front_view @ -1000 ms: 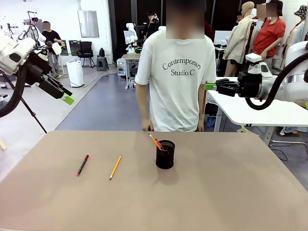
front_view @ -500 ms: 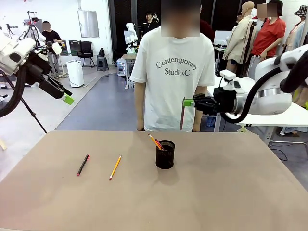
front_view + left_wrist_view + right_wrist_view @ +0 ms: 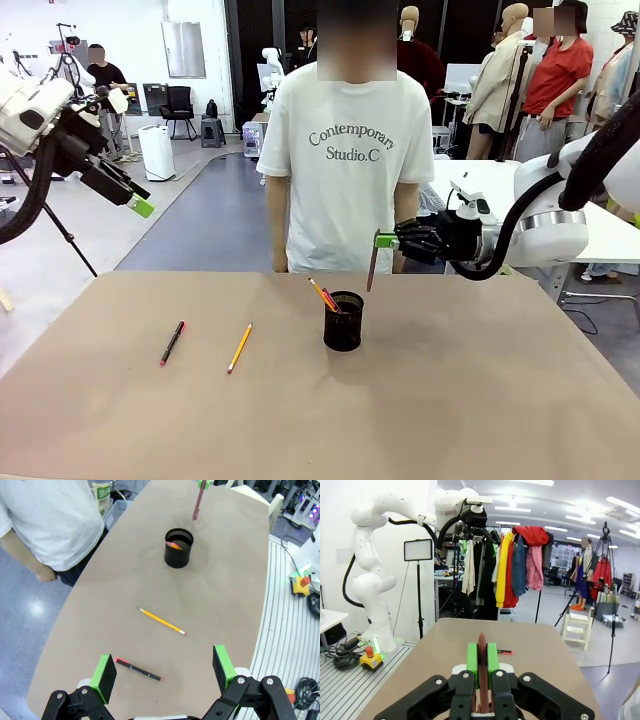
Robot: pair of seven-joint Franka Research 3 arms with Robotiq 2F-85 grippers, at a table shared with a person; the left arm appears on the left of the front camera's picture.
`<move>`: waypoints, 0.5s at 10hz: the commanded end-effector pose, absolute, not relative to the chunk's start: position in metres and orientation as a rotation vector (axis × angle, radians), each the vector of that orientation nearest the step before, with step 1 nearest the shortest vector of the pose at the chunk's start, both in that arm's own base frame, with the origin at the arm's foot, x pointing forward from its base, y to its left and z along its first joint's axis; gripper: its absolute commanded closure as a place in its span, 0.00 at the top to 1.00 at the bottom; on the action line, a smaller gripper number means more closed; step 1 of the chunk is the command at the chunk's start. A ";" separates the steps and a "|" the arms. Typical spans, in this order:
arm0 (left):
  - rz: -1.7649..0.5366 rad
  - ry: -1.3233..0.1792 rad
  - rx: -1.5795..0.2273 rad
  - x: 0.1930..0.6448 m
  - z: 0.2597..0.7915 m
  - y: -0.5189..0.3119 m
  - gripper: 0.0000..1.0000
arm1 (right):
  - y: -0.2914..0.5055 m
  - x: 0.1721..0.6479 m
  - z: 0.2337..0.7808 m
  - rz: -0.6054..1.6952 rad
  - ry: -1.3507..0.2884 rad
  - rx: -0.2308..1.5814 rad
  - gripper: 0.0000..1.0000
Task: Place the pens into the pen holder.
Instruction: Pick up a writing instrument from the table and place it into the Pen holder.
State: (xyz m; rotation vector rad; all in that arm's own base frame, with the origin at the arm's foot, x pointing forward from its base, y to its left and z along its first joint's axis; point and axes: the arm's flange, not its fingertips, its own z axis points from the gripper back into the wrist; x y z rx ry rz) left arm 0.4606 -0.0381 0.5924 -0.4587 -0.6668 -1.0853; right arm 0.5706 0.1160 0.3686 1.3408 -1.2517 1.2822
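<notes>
The left gripper (image 3: pixel 164 666) was held high at 10 o'clock of the front view, well clear of the table (image 3: pixel 480 400). Its black fingers were spread wide, the flat green pads (image 3: pixel 105 672) far apart, and nothing was gripped or touched.

The right gripper (image 3: pixel 482 652) was seen at 1 o'clock of the pen holder (image 3: pixel 343 322). Its green pads were pressed together on the upper end of a slim, dull reddish-brown pen (image 3: pixel 371 268). That pen hung almost upright, its long axis running from 12 to 6 o'clock and its free end pointing down. It was held above the table, just beside the holder's rim and not touching it.

The pen holder, a short black wire-mesh cylinder, stood near the middle of the smooth, matte tan table. Two thin sticks (image 3: pixel 324 295), orange and red, were leaned inside it toward 11 o'clock.

Well apart from the holder, at 9 o'clock, a red pen (image 3: pixel 173 342) with dark parts lay flat, its axis from 1 to 7 o'clock. A yellow-orange pencil (image 3: pixel 239 347) lay between it and the holder on a similar slant. In the left wrist view its dark tip pointed to 10 o'clock.

A person in a white T-shirt (image 3: pixel 345 180) was stood at the far edge.
</notes>
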 end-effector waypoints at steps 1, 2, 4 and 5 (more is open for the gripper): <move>-1.088 -0.671 -0.460 0.460 0.593 -0.038 1.00 | 0.111 0.577 0.378 1.263 -1.261 1.365 0.00; -1.088 -0.671 -0.460 0.460 0.593 -0.038 1.00 | 0.116 0.571 0.369 1.282 -1.252 1.341 0.00; -1.088 -0.671 -0.460 0.460 0.593 -0.038 1.00 | 0.116 0.571 0.369 1.282 -1.252 1.341 0.00; -1.088 -0.671 -0.460 0.460 0.593 -0.038 1.00 | 0.116 0.571 0.369 1.282 -1.252 1.341 0.00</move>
